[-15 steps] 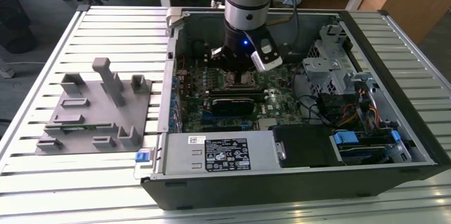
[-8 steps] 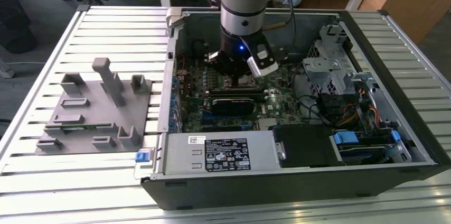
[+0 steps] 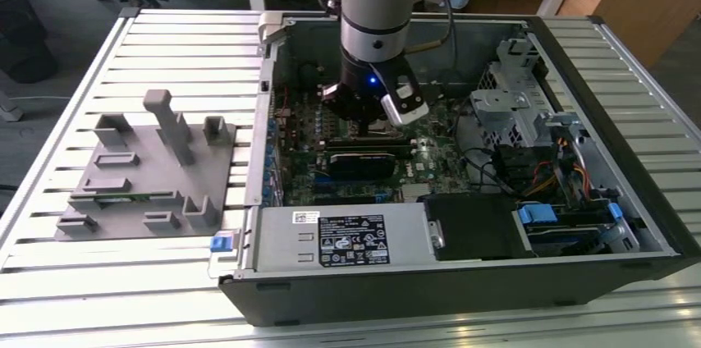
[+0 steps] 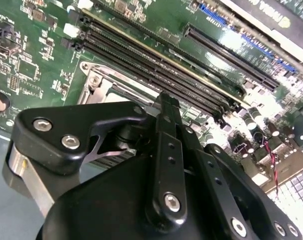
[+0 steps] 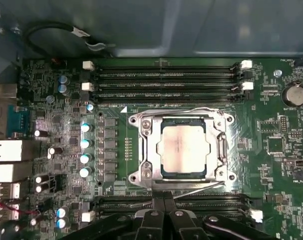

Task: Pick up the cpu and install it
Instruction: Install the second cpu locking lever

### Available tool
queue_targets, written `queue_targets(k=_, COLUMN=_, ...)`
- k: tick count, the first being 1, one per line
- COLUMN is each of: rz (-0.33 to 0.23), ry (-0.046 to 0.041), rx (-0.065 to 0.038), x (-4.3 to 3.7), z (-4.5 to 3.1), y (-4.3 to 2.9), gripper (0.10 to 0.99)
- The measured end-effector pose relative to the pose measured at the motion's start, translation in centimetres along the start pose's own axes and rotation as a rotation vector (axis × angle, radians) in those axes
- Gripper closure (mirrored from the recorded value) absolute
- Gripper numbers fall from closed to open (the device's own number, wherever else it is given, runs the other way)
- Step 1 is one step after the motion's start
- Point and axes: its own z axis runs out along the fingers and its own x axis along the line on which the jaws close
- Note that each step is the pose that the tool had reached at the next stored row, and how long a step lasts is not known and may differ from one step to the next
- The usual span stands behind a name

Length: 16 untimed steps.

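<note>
Gripper (image 5: 164, 217): fingers pressed together, holding nothing, low over the motherboard (image 5: 291, 165) inside the computer case (image 3: 460, 282) | cpu (image 5: 184, 151): lying flat in its socket (image 5: 141, 150), mid-board between the memory slots (image 5: 166, 80) | Task: chip looks placed; latch looks open.

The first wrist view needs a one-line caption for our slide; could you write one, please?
The cpu sits in the motherboard socket's metal frame, between rows of memory slots, with the gripper just beside the socket.
</note>
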Motion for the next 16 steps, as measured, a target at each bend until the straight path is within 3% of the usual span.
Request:
queue_targets(k=7, rz=0.002, ry=0.0008, rx=-0.028, x=0.55, z=0.21, y=-0.51, gripper=0.980)
queue_targets(k=11, rz=0.002, ry=0.0018, rx=-0.059, x=0.87, z=0.26, y=-0.87, gripper=0.980)
queue_targets(k=16, rz=0.003, ry=0.0025, rx=-0.084, x=0.92, z=0.28, y=-1.67, gripper=0.980)
